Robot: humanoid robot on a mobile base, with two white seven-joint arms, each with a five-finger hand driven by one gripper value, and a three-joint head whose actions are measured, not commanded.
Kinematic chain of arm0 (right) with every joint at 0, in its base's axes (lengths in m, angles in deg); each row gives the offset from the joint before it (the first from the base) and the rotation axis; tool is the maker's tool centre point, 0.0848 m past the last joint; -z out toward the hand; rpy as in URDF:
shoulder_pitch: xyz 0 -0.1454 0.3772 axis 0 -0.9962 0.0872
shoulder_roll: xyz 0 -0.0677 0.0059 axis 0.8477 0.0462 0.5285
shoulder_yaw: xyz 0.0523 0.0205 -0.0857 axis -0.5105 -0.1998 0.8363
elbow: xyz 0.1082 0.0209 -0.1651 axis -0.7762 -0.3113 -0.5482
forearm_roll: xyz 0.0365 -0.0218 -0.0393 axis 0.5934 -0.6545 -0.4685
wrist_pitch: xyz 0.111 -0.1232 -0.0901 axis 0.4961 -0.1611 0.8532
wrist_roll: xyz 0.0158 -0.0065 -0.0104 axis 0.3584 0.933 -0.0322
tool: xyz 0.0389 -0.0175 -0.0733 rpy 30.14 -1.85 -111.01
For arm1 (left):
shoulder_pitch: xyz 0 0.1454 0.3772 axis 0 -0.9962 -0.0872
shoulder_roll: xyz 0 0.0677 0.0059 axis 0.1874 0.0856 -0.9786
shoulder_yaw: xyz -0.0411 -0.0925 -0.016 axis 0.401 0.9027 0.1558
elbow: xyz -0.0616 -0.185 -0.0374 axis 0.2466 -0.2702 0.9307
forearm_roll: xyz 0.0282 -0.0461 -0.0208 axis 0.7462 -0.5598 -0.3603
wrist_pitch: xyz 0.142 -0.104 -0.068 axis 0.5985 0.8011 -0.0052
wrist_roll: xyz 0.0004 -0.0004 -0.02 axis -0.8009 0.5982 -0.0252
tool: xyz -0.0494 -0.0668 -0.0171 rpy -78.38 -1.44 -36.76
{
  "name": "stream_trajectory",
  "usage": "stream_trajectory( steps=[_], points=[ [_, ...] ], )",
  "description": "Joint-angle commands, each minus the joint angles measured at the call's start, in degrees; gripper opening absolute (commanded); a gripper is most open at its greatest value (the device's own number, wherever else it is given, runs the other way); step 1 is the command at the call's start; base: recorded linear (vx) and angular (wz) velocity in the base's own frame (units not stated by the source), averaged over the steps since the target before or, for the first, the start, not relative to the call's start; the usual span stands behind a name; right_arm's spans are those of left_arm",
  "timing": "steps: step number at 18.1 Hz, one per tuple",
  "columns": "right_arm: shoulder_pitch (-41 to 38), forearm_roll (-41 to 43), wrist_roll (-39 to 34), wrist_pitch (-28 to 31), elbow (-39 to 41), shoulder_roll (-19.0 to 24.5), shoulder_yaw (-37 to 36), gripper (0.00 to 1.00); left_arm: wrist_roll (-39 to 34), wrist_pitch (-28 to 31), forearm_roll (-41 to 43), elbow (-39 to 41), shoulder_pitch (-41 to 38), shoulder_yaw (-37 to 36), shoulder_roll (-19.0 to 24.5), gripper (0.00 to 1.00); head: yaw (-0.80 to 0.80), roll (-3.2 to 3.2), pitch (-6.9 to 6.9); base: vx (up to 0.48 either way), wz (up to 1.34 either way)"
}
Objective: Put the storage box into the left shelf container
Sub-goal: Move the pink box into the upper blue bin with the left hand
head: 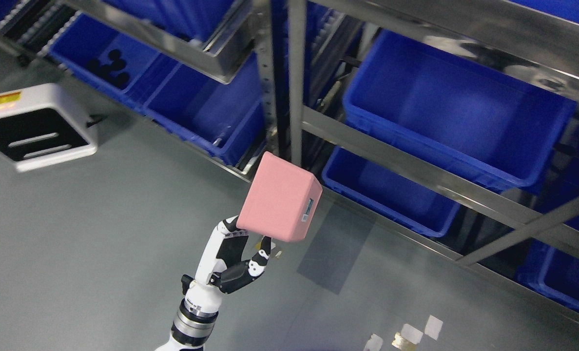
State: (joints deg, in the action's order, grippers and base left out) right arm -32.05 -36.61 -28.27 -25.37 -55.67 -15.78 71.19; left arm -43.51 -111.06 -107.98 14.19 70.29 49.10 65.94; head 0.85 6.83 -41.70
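- Storage box [279, 197], pink, is held tilted in the air before the shelf upright [297, 83], with the left shelf container [206, 109] just beyond.
- Left hand [236, 256] pinches only its lower corner; a slip or a knock on the upright looks likely.
- Grey floor [99, 219] lies below, a white step stool [31, 126] well apart.

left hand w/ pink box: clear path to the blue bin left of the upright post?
Probably yes. The left hand holds the pink box in open air in front of the post; the blue bin sits up-left, its front open, though the shelf rail above looks low.
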Motion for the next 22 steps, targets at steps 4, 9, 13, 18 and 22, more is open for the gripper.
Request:
stream_trajectory(
  steps=[4,9,13,18,22],
  points=[
    [0.27,1.23,-0.03,0.04,1.00,-1.00,0.00,1.00,2.08,-1.38,0.40,-2.33,-2.78,3.43,2.08,0.01,0.00,0.00,0.01,0.189,-0.91],
    [0.19,1.23,-0.03,0.04,1.00,-1.00,0.00,1.00,1.99,2.64,0.49,-5.57,5.73,12.84,2.60,0.01,0.00,0.00,0.01,0.131,-0.58],
    [0.19,1.23,-0.03,0.04,1.00,-1.00,0.00,1.00,3.57,10.56,2.33,-11.98,12.50,15.14,2.69,0.01,0.00,0.00,0.02,0.086,-0.34],
    [0.19,1.23,-0.03,0.04,1.00,-1.00,0.00,1.00,3.93,12.24,5.05,-23.41,25.06,15.15,2.60,0.01,0.00,0.00,0.02,0.042,-0.15],
    [0.19,1.23,-0.03,0.04,1.00,-1.00,0.00,1.00,5.50,15.75,11.90,-32.02,32.01,14.79,2.69,0.02,0.00,0.00,0.02,-0.005,0.01]
  ],
)
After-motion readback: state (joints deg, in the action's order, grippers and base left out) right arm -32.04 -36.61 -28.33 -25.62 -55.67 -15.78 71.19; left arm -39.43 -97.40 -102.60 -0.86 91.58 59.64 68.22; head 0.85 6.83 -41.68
